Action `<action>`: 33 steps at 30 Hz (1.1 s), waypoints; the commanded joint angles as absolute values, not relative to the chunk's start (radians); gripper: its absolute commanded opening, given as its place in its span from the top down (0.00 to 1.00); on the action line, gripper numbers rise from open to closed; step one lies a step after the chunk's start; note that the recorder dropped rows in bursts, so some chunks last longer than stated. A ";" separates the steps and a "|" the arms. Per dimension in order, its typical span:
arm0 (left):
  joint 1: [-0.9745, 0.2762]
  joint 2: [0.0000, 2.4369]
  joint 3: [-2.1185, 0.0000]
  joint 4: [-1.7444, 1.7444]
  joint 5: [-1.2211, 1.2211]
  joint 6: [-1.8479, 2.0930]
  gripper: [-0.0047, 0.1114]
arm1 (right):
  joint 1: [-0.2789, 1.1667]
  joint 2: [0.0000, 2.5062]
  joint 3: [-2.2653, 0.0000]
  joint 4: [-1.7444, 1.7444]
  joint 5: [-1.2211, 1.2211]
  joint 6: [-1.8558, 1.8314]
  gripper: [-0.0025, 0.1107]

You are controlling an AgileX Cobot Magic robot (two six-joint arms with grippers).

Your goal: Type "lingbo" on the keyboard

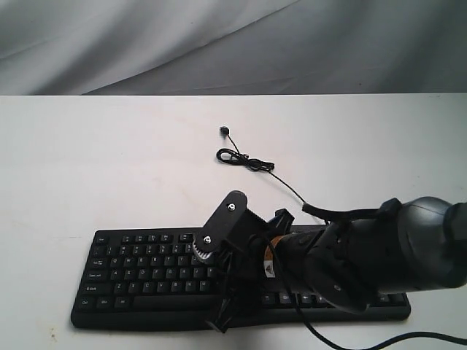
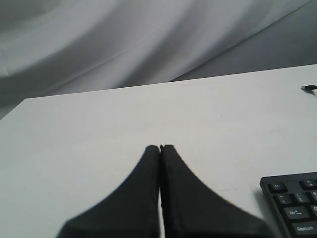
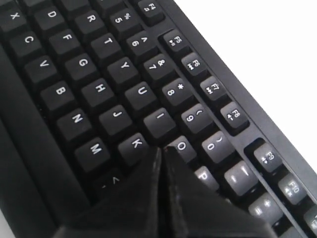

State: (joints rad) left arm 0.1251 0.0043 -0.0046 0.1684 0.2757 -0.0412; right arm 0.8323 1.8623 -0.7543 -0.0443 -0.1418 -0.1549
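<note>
The black keyboard [image 1: 146, 270] lies along the table's front edge, its white legends facing the exterior view. My right arm [image 1: 350, 255] reaches across it from the right and hides its middle. In the right wrist view, my right gripper [image 3: 161, 148] is shut with nothing between its fingers. Its tips are low over the keyboard [image 3: 99, 89], between the K key [image 3: 134, 145] and the O key [image 3: 181, 147]. The key under them is hidden. My left gripper [image 2: 160, 147] is shut and empty over bare table, left of the keyboard's corner [image 2: 292, 203].
The keyboard's thin black cable [image 1: 244, 160] coils on the white table [image 1: 109, 160] behind it and ends in a loose plug [image 1: 225, 131], also seen as the plug [image 2: 309, 88] in the left wrist view. Grey cloth [image 1: 219, 44] hangs behind the table.
</note>
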 commanded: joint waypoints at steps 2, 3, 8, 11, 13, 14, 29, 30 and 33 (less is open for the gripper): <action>0.118 0.000 0.000 0.167 0.266 -0.046 0.96 | 0.827 1.863 -0.758 -0.042 -0.131 -0.157 0.98; 0.118 0.000 0.000 0.167 0.266 -0.046 0.96 | 0.827 1.853 -0.758 -0.042 -0.129 -0.157 0.98; 0.118 0.000 0.000 0.167 0.266 -0.046 0.96 | 0.827 1.804 -0.758 -0.042 -0.120 -0.157 0.98; 0.118 0.000 0.000 0.167 0.266 -0.046 0.96 | 0.827 1.799 -0.771 -0.042 -0.107 -0.159 0.98; 0.118 0.000 0.000 0.167 0.266 -0.046 0.96 | 0.827 1.822 -0.827 -0.064 -0.098 -0.172 0.98; 0.118 0.000 0.000 0.167 0.266 -0.046 0.96 | 0.827 1.828 -0.841 -0.068 -0.096 -0.172 0.98; 0.118 0.000 0.000 0.167 0.266 -0.046 0.96 | 0.827 1.903 -0.920 -0.085 -0.037 -0.176 0.98; 0.118 0.000 0.000 0.167 0.266 -0.046 0.96 | 0.827 1.903 -0.920 -0.085 -0.037 -0.172 0.98; 0.118 0.000 0.000 0.167 0.266 -0.046 0.96 | 0.827 1.903 -0.920 -0.085 -0.037 -0.172 0.98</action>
